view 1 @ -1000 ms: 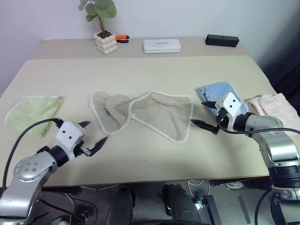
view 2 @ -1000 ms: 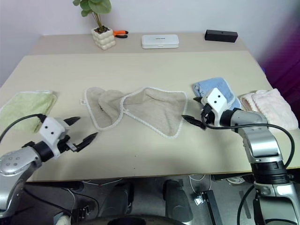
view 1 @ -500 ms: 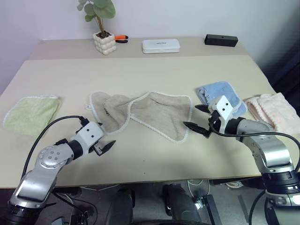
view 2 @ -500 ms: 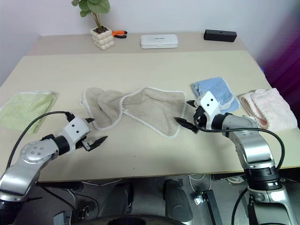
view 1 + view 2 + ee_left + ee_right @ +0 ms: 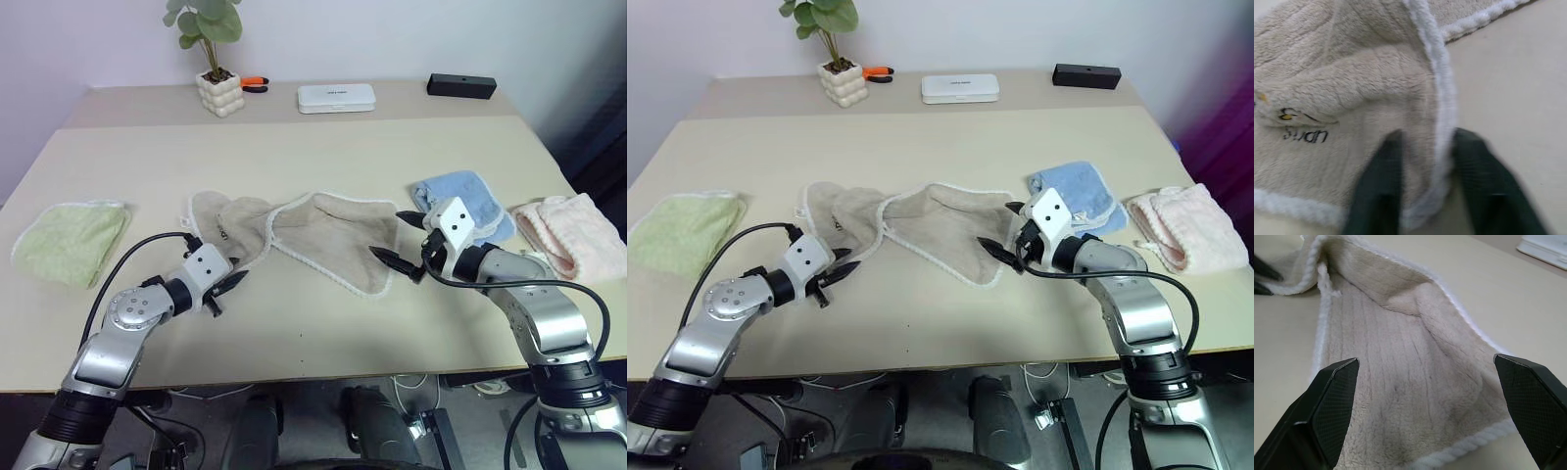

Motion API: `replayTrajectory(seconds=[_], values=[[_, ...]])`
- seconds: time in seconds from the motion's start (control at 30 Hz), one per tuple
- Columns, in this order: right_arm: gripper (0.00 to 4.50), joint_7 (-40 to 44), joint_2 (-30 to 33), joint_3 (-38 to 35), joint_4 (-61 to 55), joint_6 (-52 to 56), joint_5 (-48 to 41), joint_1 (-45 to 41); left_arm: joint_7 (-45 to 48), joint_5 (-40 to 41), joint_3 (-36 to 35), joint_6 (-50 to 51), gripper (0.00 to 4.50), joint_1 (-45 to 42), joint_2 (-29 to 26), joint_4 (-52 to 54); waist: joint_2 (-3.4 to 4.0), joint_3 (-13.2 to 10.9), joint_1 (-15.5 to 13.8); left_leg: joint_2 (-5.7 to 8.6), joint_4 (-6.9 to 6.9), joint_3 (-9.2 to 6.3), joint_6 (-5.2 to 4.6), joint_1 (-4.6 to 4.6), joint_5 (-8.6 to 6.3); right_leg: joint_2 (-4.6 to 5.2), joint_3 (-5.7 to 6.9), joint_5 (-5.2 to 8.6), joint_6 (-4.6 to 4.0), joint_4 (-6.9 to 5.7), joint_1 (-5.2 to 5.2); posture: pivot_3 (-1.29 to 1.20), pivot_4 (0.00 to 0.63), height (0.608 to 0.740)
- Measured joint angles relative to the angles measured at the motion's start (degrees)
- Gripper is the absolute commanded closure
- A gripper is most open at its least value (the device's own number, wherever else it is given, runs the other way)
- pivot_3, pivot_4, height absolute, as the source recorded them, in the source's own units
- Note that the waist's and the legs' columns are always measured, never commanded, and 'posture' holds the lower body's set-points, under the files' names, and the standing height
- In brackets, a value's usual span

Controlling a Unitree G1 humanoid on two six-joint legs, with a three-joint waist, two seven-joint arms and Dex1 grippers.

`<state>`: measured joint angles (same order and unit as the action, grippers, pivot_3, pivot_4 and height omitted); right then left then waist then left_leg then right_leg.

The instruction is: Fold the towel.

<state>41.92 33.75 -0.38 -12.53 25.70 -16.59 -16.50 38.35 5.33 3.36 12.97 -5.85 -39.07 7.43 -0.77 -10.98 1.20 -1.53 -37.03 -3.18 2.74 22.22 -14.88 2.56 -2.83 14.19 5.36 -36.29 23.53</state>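
The towel lies crumpled and twisted mid-table, its white edging running toward the table's front edge. The left gripper is closing on the towel's white-stitched left front hem, fingers not yet pressed together on it. The right gripper hovers with jaws spread wide at the towel's right front edge, touching nothing I can tell. Bare tabletop lies open between towel and front edge.

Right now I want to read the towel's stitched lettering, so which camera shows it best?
The left wrist view: the dark stitched lettering sits large on the towel, beside the left gripper closing on its white edge. In the eye views it is a tiny dark mark. The right wrist view shows the towel's other end between open fingers.
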Motion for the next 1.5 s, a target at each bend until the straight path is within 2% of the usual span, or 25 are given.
replayTrajectory(seconds=[0.23,0.37,0.53,0.67,0.87,0.97,1.2,1.5], values=[[0.0,0.1,1.0,3.3,5.3,-1.3,4.2,-4.3,-1.3,0.4,-5.8,0.7,4.42,2.5,-0.9,0.3,-0.01,0.0,0.3,-0.02,0.02,0.01,-0.01,0.02,0.0,-0.01,0.0,0.0,0.0,-0.02,0.06,0.0,0.15,0.737],[0.0,-1.5,0.2,5.6,15.8,-2.7,8.6,-11.2,0.0,2.7,-11.7,1.3,4.42,7.2,-3.2,3.9,-0.01,0.0,0.7,-0.02,0.03,0.02,0.0,0.14,0.0,0.01,0.0,-0.01,0.0,-0.02,0.19,0.0,0.15,0.737],[0.0,-4.3,-5.0,6.5,32.0,-4.4,11.4,-22.5,2.1,4.6,-16.3,1.3,4.42,11.7,-4.8,7.0,0.0,0.0,1.1,-0.02,0.05,0.02,0.0,0.15,0.0,0.01,0.0,-0.01,0.02,-0.02,0.2,0.0,0.15,0.737],[0.0,-5.3,-8.6,7.0,46.9,-9.2,13.9,-30.6,2.6,4.6,-16.8,1.7,4.42,13.7,-5.0,7.8,0.01,-0.1,1.3,-0.02,0.1,0.02,0.0,0.17,0.0,0.01,0.01,-0.09,0.15,-0.03,0.23,0.0,0.15,0.737],[0.0,-5.7,-10.9,6.8,63.1,-13.5,16.1,-36.8,2.6,4.8,-17.3,2.3,4.42,15.7,-5.0,10.3,0.02,-0.1,1.4,-0.01,0.14,0.03,-0.01,0.19,0.0,0.04,0.01,-0.11,0.18,-0.03,0.26,0.0,0.15,0.737],[0.89,-5.3,-11.4,6.8,67.1,-14.2,16.4,-39.1,2.6,5.0,-17.5,2.9,4.5,16.4,-4.9,10.8,0.02,-0.1,1.4,-0.02,0.15,0.02,-0.01,0.15,0.0,0.0,0.01,-0.11,0.18,-0.08,0.26,0.0,0.15,0.737],[4.45,-3.8,-12.1,5.6,69.3,-13.6,16.2,-40.3,2.7,5.3,-17.7,3.3,4.5,16.8,-4.9,11.1,0.03,-0.1,1.3,-0.01,0.14,0.03,-0.01,0.16,0.0,0.02,0.01,-0.11,0.18,-0.09,0.26,0.0,0.15,0.737],[4.45,-3.3,-9.0,4.8,65.0,-14.2,16.6,-39.3,2.8,5.3,-17.7,3.6,4.5,15.3,-5.0,9.5,0.06,-0.1,1.4,0.0,0.15,0.03,-0.01,0.21,0.0,0.02,0.0,-0.12,0.18,-0.09,0.34,0.0,0.15,0.737]])
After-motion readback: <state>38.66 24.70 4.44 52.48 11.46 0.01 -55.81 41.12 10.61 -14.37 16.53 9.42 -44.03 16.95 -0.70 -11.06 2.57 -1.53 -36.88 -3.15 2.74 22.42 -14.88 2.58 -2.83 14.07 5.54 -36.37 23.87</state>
